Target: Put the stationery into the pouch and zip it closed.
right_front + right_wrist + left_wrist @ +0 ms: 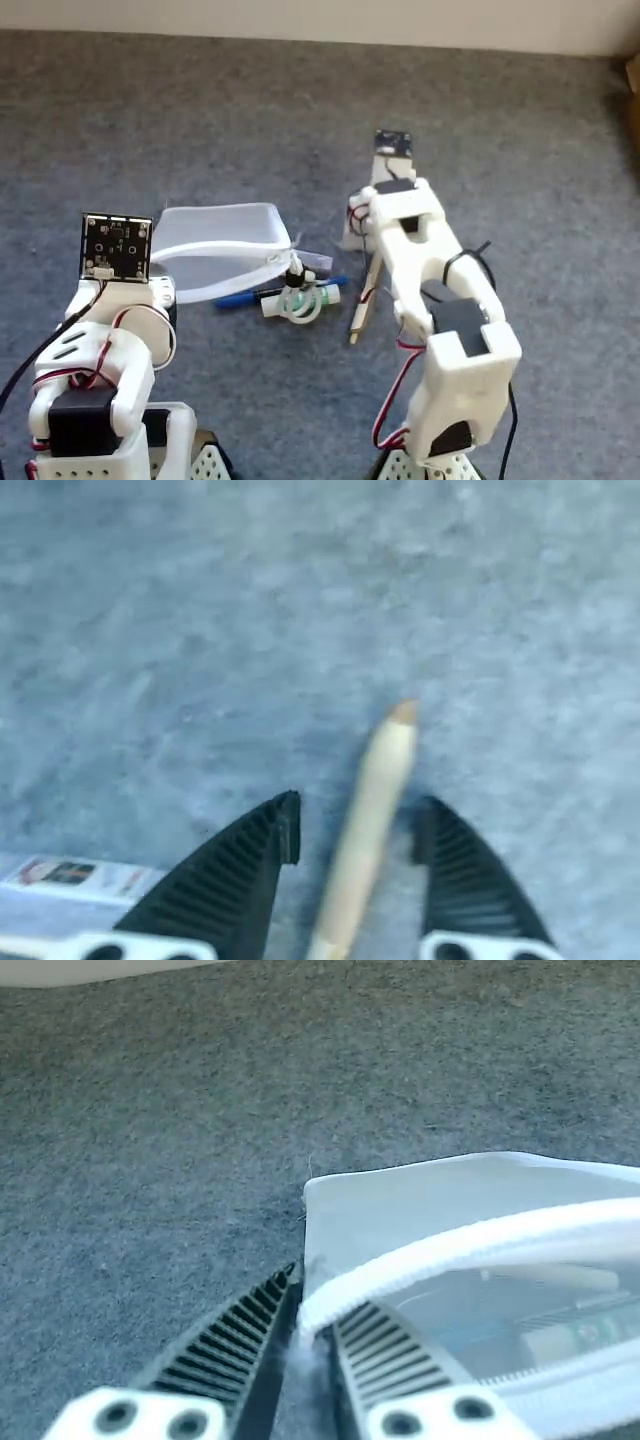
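The white mesh pouch (222, 240) lies on the grey carpet with its mouth open. My left gripper (305, 1298) is shut on the pouch (440, 1205) at its end corner, by the zip. Some pale item shows through the mesh. In front of the pouch's mouth lie a blue pen (250, 297), a white-and-green tube (305, 298) and a small black piece (295, 271). A wooden pencil (365, 300) lies to their right. My right gripper (355, 815) is open, its fingers on either side of the pencil (375, 790), low over the carpet.
The left arm (105, 350) stands at the front left and the right arm (430, 290) at the front right. A white labelled strip (75, 875) lies beside the right gripper. The carpet (500, 130) stretches back to a pale wall.
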`<state>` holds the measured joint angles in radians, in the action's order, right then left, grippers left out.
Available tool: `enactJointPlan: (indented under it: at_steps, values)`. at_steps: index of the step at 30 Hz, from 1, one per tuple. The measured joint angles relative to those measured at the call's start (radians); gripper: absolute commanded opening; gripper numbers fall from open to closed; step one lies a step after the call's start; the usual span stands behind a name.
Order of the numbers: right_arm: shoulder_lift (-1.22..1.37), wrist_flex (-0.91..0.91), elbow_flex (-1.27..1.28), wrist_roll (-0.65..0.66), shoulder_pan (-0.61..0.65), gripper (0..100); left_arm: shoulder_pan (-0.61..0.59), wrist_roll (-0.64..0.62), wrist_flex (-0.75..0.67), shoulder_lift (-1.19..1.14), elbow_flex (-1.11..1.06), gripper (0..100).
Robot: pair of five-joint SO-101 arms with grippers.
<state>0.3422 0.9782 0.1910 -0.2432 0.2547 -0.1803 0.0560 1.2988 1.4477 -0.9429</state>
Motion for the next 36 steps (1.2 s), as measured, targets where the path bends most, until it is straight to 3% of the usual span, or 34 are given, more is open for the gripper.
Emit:
enactJointPlan:
  at_steps: [8, 36]
  values:
    - [0.068, 0.08, -0.095, 0.0, -0.003, 0.3, -0.002, 0.0, 0.0, 0.0, -0.005, 1]
    - [0.015, 0.279, -0.157, -0.002, 0.003, 0.5, -0.002, 0.0, -0.003, 0.0, -0.014, 1]
